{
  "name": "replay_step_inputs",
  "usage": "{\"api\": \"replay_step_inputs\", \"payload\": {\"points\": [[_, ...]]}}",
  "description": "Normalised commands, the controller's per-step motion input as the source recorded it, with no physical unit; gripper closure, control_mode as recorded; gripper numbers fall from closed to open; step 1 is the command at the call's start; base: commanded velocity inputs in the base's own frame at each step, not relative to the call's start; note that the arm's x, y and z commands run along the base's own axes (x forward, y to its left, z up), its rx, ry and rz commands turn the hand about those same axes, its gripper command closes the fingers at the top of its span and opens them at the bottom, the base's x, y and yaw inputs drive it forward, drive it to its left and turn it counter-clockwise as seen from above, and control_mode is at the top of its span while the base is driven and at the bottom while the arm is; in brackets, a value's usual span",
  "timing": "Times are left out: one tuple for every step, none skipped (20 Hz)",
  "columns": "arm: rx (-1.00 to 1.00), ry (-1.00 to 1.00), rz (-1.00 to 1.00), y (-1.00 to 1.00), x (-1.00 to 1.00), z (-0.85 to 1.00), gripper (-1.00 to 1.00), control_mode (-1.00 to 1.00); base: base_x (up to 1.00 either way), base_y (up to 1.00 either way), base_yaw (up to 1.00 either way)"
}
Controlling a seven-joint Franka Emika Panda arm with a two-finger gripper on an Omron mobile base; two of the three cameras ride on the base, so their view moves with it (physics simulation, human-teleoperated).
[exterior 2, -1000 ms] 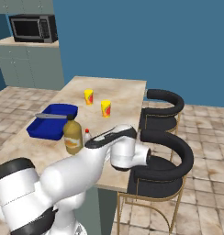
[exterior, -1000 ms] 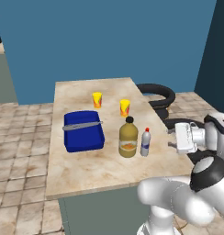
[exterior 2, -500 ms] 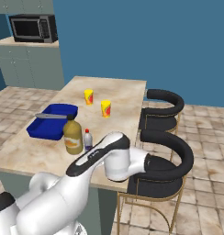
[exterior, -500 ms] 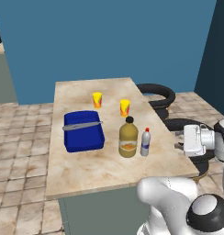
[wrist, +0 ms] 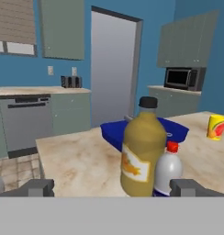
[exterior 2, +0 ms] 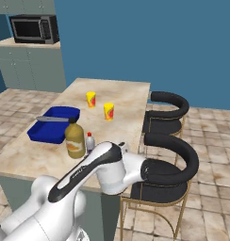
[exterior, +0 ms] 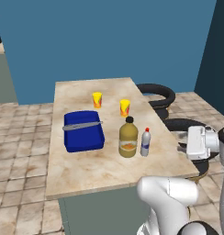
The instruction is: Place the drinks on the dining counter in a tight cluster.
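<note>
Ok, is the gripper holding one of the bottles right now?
No. In the hand view the gripper is open and empty, short of the amber bottle and the small silver-white bottle standing on the dining counter.

Your two base views look down from behind on the dining counter (exterior: 86, 170); your hand view sits low beside it, close, sharing its bottles.

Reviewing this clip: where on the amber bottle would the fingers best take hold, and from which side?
Probably the broad straight body of the amber bottle, around the label. It stands upright on the dining counter, so a level approach from the stool-side edge, where the open gripper already faces it, suits. The small silver-white bottle stands close beside it on that side, leaving little room for one finger.
</note>
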Motion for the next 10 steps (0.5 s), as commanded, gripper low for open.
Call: {"api": "replay_step_inputs", "payload": {"points": [[0.00, 0.00, 0.00, 0.00, -0.21, 0.19, -1.00, -1.00, 0.00, 0.00, 0.00], [0.00, 0.00, 0.00, 0.00, -0.21, 0.17, -1.00, -1.00, 0.00, 0.00, 0.00], [0.00, 0.00, 0.00, 0.00, -0.19, 0.14, -1.00, -1.00, 0.00, 0.00, 0.00], [0.00, 0.00, 0.00, 0.00, -0.17, 0.11, -1.00, -1.00, 0.00, 0.00, 0.00], [0.00, 0.00, 0.00, 0.00, -0.12, 0.07, -1.00, -1.00, 0.00, 0.00, 0.00], [0.00, 0.00, 0.00, 0.00, -0.11, 0.02, -1.00, -1.00, 0.00, 0.00, 0.00], [0.00, 0.00, 0.00, 0.00, -0.08, 0.02, -1.00, -1.00, 0.00, 0.00, 0.00], [0.00, 0.00, 0.00, 0.00, -0.01, 0.01, -1.00, -1.00, 0.00, 0.00, 0.00], [0.00, 0.00, 0.00, 0.00, 0.00, 0.00, -1.00, -1.00, 0.00, 0.00, 0.00], [0.00, 0.00, 0.00, 0.00, 0.00, 0.00, -1.00, -1.00, 0.00, 0.00, 0.00]]}}
